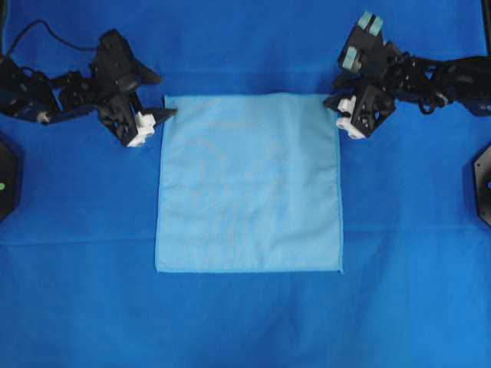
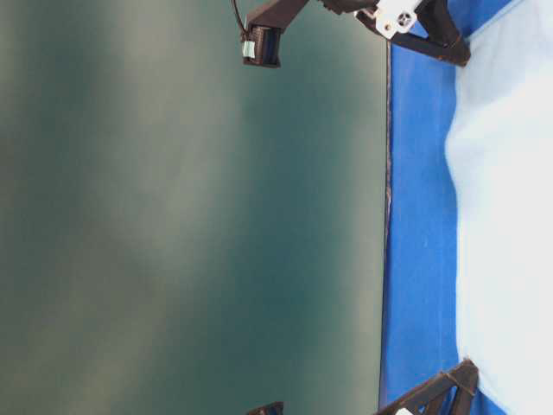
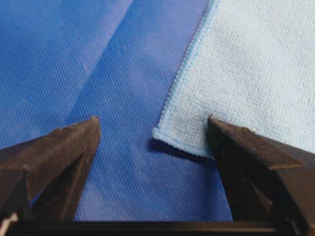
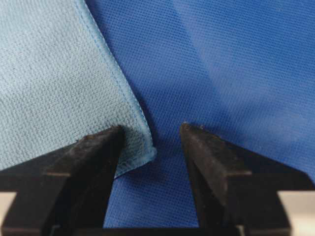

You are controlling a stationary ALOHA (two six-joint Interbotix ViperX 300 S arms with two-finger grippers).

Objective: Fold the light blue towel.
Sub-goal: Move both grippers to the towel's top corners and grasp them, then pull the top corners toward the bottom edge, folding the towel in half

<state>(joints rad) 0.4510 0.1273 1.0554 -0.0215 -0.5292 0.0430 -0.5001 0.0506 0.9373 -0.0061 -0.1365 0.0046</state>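
Observation:
The light blue towel (image 1: 249, 184) lies flat and square in the middle of the royal-blue backdrop (image 1: 77, 307). My left gripper (image 1: 157, 124) is open at the towel's far left corner. In the left wrist view the corner of the towel (image 3: 167, 129) lies between the spread fingers of this gripper (image 3: 153, 123), near the right one. My right gripper (image 1: 342, 116) is open at the far right corner. In the right wrist view that corner of the towel (image 4: 140, 152), slightly lifted, sits beside the left finger of this gripper (image 4: 151, 128). Neither gripper holds anything.
Black arm bases (image 1: 6, 184) (image 1: 483, 184) stand at the left and right edges. A crease runs across the backdrop (image 1: 77, 241) level with the towel's lower part. In the table-level view the towel (image 2: 510, 216) lies low on the cloth.

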